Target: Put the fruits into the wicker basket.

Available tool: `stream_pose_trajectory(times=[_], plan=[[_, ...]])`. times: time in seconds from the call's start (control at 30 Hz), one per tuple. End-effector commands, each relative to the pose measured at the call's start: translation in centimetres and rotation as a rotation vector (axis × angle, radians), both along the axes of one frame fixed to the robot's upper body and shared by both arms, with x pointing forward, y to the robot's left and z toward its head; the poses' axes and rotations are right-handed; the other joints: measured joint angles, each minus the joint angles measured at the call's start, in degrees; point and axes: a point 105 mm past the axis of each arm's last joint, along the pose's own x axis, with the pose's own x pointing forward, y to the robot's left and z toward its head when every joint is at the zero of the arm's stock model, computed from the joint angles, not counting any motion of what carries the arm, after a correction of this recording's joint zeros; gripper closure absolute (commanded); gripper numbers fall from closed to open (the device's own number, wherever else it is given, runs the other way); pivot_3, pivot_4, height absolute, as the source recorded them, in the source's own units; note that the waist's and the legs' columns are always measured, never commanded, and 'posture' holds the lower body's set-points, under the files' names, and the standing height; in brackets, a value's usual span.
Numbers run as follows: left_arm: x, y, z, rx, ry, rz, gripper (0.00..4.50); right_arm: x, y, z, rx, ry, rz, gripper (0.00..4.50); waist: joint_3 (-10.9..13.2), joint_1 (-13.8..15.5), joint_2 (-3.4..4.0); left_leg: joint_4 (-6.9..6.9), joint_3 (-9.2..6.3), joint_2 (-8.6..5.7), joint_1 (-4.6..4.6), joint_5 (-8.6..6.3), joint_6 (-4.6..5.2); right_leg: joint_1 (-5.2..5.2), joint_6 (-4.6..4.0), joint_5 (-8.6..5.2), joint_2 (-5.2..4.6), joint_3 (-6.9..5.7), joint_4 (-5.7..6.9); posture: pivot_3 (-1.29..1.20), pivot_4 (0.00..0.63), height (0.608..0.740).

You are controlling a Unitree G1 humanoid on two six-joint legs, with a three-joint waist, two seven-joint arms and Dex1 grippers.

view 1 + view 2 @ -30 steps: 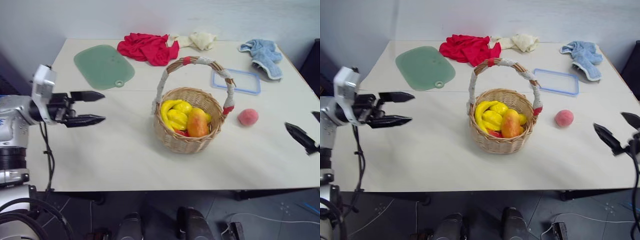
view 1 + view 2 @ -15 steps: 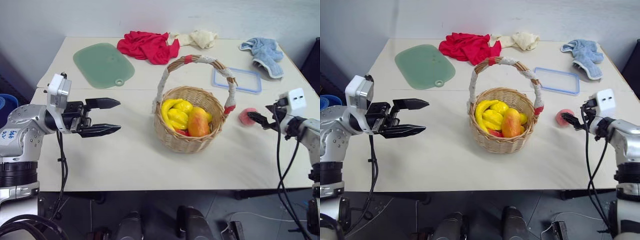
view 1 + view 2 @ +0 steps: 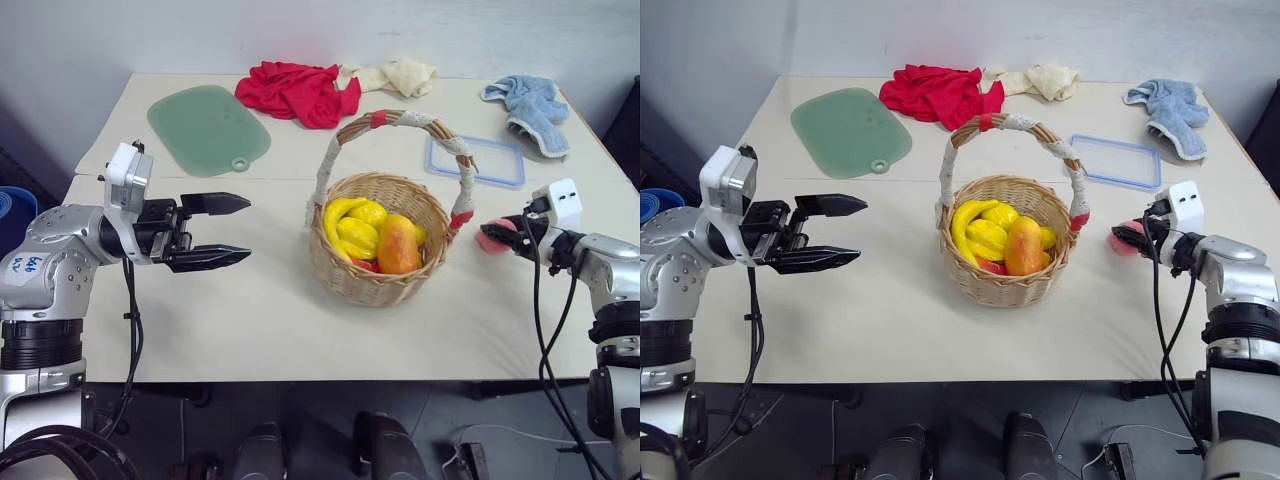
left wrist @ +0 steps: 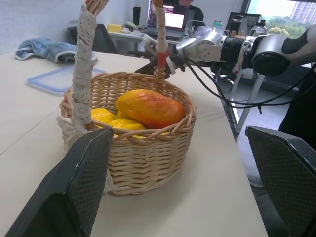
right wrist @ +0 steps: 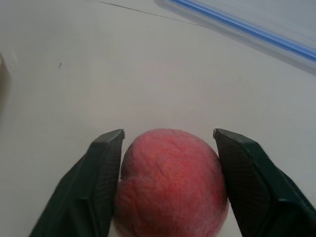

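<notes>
So the right gripper [image 5: 168, 143] has come in from the table's edge and now has its two fingers on either side of the peach [image 5: 172, 183], touching it or near enough, hard to call from here. The peach sits on the table [image 3: 250, 320] just right of the wicker basket [image 3: 380, 285], same spot as a second ago. The mango [image 3: 397, 246] is already in the basket. The left gripper [image 3: 235, 230] has drifted a bit toward the basket, fingers spread wide, holding nothing.
</notes>
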Motion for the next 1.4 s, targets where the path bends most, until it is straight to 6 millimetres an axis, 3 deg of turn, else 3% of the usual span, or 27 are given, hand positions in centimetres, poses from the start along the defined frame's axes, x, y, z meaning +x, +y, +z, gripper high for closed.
stream_pose_trajectory(times=[0.03,0.13,0.2,0.27,0.33,0.43,0.53,0.63,0.73,0.8,0.97,1.0,1.03,1.17,1.27,1.4], plan=[[-0.9,-1.0,0.7,-0.012,-0.030,-0.073,0.00,-2.0,0.0,3.0,0.036,-0.094,0.125,2.20,0.00,0.30,0.00,0.00,-0.01,0.00,0.00,0.00,0.00,0.00,0.00,0.00,0.00,-0.01,0.00,0.00,0.150,0.740],[-1.2,-1.3,0.5,-0.008,-0.018,-0.098,0.00,-4.5,1.2,4.2,0.049,-0.106,0.263,2.20,0.01,0.29,0.01,-0.01,-0.02,0.00,-0.03,0.00,0.00,0.00,0.04,0.02,0.00,-0.02,-0.01,0.00,0.150,0.740],[-1.4,-1.4,0.3,-0.006,-0.002,-0.109,0.00,-7.6,2.8,5.7,0.089,-0.086,0.385,2.20,0.03,0.34,0.05,0.01,-0.01,0.00,-0.02,0.00,0.00,0.00,0.04,0.02,0.00,-0.02,-0.01,0.00,0.150,0.740],[-1.6,-1.4,0.1,-0.001,0.008,-0.117,0.00,-11.4,5.4,6.4,0.092,-0.024,0.540,2.20,0.05,0.55,0.11,-0.02,-0.07,0.00,0.00,0.00,0.00,0.00,0.04,0.02,0.00,-0.02,0.03,0.00,0.150,0.740],[-1.7,-1.3,0.1,0.000,0.014,-0.119,0.00,-13.4,7.5,7.0,0.082,-0.027,0.614,2.20,0.05,0.46,0.11,0.00,-0.14,0.02,0.04,-0.01,-0.01,0.03,0.04,0.02,0.02,-0.06,0.08,0.00,0.150,0.740],[-1.5,-1.0,0.1,-0.001,0.021,-0.108,0.00,-15.7,12.6,8.5,0.124,-0.132,0.734,2.20,0.04,-0.02,0.09,0.03,-0.09,0.05,0.16,0.00,-0.03,0.14,-0.10,0.12,0.03,-0.02,0.00,0.00,0.150,0.740],[-1.5,-1.0,0.4,-0.035,0.059,-0.111,0.00,-16.0,17.4,9.2,0.151,-0.247,0.814,2.20,0.04,0.18,0.09,0.04,-0.15,0.07,0.19,0.04,-0.09,0.16,-0.14,0.16,0.04,-0.02,0.00,0.00,0.150,0.740],[-1.9,-1.3,-0.3,-0.005,0.081,-0.138,0.00,-14.3,19.9,10.9,0.162,-0.403,0.752,2.20,0.04,0.28,0.09,0.05,-0.15,0.05,0.12,0.04,-0.09,0.12,-0.14,0.16,0.04,-0.01,-0.03,0.00,0.150,0.740],[-1.6,-1.4,-0.3,-0.009,0.070,-0.129,0.00,-11.0,20.7,11.2,0.118,-0.457,0.588,2.20,0.04,0.45,0.09,0.04,-0.15,0.03,-0.01,0.03,-0.08,0.02,-0.12,0.17,0.04,-0.05,-0.02,0.00,0.150,0.740],[-1.3,-1.6,0.0,-0.024,0.058,-0.122,0.00,-9.4,21.2,10.0,0.038,-0.448,0.554,2.20,0.04,0.64,0.08,0.02,-0.17,0.01,-0.07,0.02,-0.07,-0.01,-0.11,0.18,0.04,-0.06,-0.05,0.00,0.150,0.740],[-1.2,-2.1,0.1,-0.040,0.050,-0.118,0.00,-8.1,22.2,8.8,0.032,-0.457,0.568,2.20,0.04,0.29,0.07,-0.01,-0.13,0.00,-0.08,-0.02,0.00,-0.03,0.02,0.25,0.04,-0.08,-0.08,0.00,0.150,0.740],[-1.2,-2.1,0.1,-0.042,0.048,-0.115,0.00,-8.1,22.3,9.3,0.033,-0.504,0.572,1.70,0.04,0.26,0.07,-0.02,-0.12,0.00,-0.09,-0.02,0.00,-0.05,0.03,0.25,0.04,-0.08,-0.07,0.00,0.150,0.740],[-1.2,-2.1,0.1,-0.044,0.047,-0.112,0.00,-8.1,22.3,9.7,0.043,-0.525,0.574,1.52,0.04,0.18,0.08,-0.01,-0.12,0.00,-0.08,-0.02,0.00,-0.05,0.03,0.25,0.04,-0.09,-0.05,0.00,0.150,0.740],[-1.2,-2.0,0.1,-0.050,0.040,-0.104,0.00,-10.4,22.1,10.3,0.108,-0.546,0.706,0.16,0.04,0.19,0.08,-0.01,-0.11,0.02,-0.06,-0.02,0.00,-0.05,0.03,0.25,0.04,-0.09,-0.05,0.00,0.150,0.740],[-1.2,-2.0,0.0,-0.054,0.030,-0.098,0.00,-12.6,21.1,9.8,0.174,-0.498,0.775,0.04,0.04,0.55,0.07,-0.03,-0.17,0.02,-0.06,-0.02,0.01,-0.04,0.05,0.26,0.04,-0.11,-0.03,0.00,0.150,0.740],[-1.2,-1.9,-0.1,-0.057,0.024,-0.091,0.00,-15.6,17.8,8.1,0.144,-0.439,0.777,0.04,0.04,1.45,0.07,-0.03,-0.15,0.02,-0.09,-0.10,0.09,-0.02,0.11,0.30,0.04,-0.11,-0.15,0.00,0.150,0.740]])
